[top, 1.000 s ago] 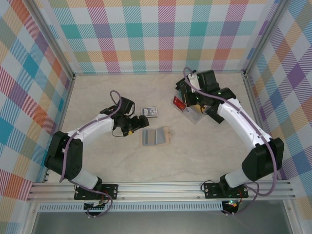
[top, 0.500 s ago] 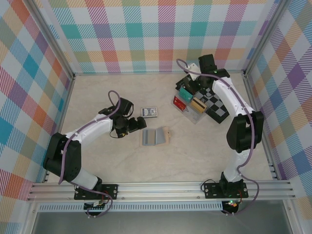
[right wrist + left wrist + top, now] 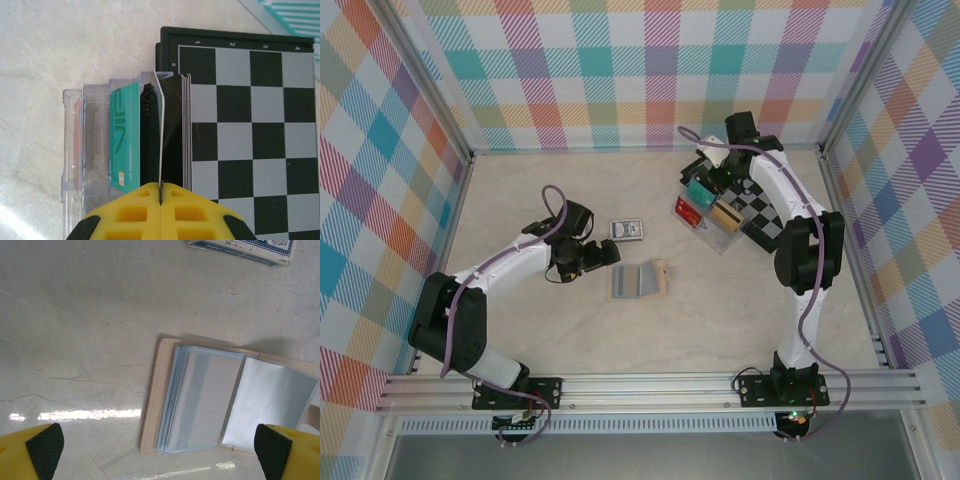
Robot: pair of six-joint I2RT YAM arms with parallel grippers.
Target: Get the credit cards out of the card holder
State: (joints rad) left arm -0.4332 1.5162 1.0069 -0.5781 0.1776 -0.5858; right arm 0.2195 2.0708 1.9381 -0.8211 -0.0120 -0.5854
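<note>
The tan folding card holder [image 3: 197,400] with blue-grey sleeves is lying open on the pale marbled table [image 3: 75,315], near the dark blue playing-card pack [image 3: 245,247], and the left gripper [image 3: 159,446] is hovering above it with its yellow fingers [image 3: 45,447] spread wide, grasping nothing. The right gripper [image 3: 160,200] is hanging over the clear plastic rack [image 3: 72,145] of upright cards beside the black-and-white chessboard [image 3: 250,125], fingers pressed together at a thin white card edge [image 3: 156,125]; whether they are pinching it cannot be told.
</note>
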